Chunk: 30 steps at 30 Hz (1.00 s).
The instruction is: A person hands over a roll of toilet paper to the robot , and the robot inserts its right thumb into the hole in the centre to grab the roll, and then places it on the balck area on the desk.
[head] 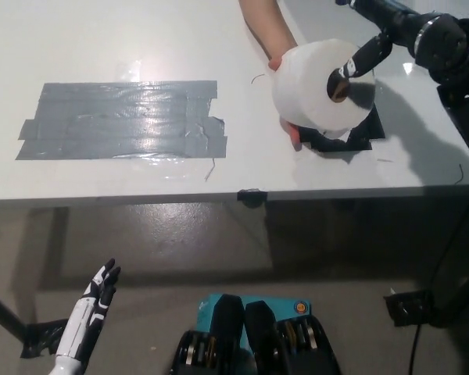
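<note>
1. Up at the top right of the head view, the black right hand [391, 31] reaches in from the corner, wrist angled down and left, with one digit poked right at the cardboard hole of the toilet paper roll [316, 86].
2. Can't tell whether it's actually gripping the roll, so its state is unclear.
3. That roll sits on its side with the hole facing the right hand, propped up by a person's hand [285, 117] underneath and behind it.
4. It's hovering just over a small black patch [359, 133] on the white desk [102, 39].
5. Big grey tape patch [121, 121] is well off to the left.
6. White left hand [94, 308] hangs low at the bottom left, below the desk edge, fingers loose and holding nothing.
</note>
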Each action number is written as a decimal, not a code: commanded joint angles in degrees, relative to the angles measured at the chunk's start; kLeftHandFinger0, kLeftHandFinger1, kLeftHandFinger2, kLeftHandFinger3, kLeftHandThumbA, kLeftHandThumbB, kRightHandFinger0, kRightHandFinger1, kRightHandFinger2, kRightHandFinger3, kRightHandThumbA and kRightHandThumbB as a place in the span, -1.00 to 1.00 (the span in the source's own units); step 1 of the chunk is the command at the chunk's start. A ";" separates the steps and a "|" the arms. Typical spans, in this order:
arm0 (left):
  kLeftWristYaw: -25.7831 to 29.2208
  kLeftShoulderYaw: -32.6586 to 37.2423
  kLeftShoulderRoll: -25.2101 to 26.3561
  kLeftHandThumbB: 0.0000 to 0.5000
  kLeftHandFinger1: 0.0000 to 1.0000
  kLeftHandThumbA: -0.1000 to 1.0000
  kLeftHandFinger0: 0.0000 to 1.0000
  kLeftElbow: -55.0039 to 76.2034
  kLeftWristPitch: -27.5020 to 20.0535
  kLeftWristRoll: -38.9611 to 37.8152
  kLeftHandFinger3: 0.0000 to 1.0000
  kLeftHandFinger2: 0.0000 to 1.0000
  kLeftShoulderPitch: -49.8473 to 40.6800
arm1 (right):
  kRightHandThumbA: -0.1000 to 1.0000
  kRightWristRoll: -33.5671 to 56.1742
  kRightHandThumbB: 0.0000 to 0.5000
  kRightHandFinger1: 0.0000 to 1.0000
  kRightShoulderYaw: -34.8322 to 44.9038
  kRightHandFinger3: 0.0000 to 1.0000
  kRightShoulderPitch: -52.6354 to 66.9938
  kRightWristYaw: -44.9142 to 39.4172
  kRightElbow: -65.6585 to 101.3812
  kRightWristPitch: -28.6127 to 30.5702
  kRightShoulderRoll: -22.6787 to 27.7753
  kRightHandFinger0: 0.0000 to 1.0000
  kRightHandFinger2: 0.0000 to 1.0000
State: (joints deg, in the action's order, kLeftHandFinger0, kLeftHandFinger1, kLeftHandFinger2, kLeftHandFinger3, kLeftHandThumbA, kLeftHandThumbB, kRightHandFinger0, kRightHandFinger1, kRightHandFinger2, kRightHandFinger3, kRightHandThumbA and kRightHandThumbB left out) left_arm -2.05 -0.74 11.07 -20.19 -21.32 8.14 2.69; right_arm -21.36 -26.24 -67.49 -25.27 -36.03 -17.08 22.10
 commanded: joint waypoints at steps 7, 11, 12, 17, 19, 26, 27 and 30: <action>0.14 -0.05 1.23 1.00 1.00 1.00 0.99 1.23 -1.32 -0.01 1.00 1.00 1.42 | 0.79 -2.41 0.72 1.00 1.33 1.00 -3.22 1.14 0.61 0.69 -0.19 1.00 1.00; -0.02 0.11 1.45 1.00 1.00 1.00 0.99 1.20 -1.38 0.16 1.00 1.00 1.48 | 0.76 -2.66 0.73 1.00 1.51 1.00 -2.88 1.35 0.24 0.48 -0.37 1.00 1.00; -0.16 0.16 1.46 1.00 1.00 1.00 1.00 1.35 -1.15 0.05 1.00 1.00 1.47 | 0.73 -2.43 0.70 1.00 1.83 1.00 -2.59 1.60 0.21 0.64 -0.45 1.00 1.00; 0.37 0.13 1.32 1.00 1.00 1.00 1.00 1.74 -0.98 0.46 1.00 1.00 1.46 | 0.62 -2.77 0.65 1.00 1.98 1.00 -2.51 1.45 -0.44 0.57 -0.65 1.00 1.00; 0.14 0.11 1.19 1.00 1.00 1.00 1.00 1.98 -0.46 0.08 1.00 1.00 1.34 | 0.60 -3.11 0.63 1.00 1.73 1.00 -2.80 1.14 -1.00 0.79 -0.54 1.00 1.00; -0.14 0.09 1.36 1.00 1.00 1.00 1.00 1.82 -0.56 -0.25 1.00 1.00 1.83 | 0.53 -3.10 0.65 1.00 1.78 1.00 -3.61 0.75 -2.12 1.88 -0.17 1.00 1.00; -0.06 0.17 1.37 1.00 1.00 1.00 1.00 1.67 -0.79 -0.03 1.00 1.00 1.83 | 0.52 -3.23 0.64 1.00 1.63 1.00 -3.53 0.62 -1.90 1.85 -0.09 1.00 1.00; 0.03 0.18 1.30 1.00 1.00 1.00 1.00 1.51 -1.01 -0.02 1.00 1.00 1.70 | 0.48 -2.83 0.61 1.00 1.83 1.00 -2.97 0.01 -0.85 1.63 -0.01 1.00 1.00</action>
State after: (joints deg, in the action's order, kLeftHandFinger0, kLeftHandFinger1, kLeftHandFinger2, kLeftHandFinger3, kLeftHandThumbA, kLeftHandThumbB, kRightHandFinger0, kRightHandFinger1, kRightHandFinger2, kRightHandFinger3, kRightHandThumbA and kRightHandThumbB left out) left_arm -2.12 -0.62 11.53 -20.05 -21.31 8.26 3.70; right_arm -23.63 -25.66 -67.42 -25.01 -38.30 -16.80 21.15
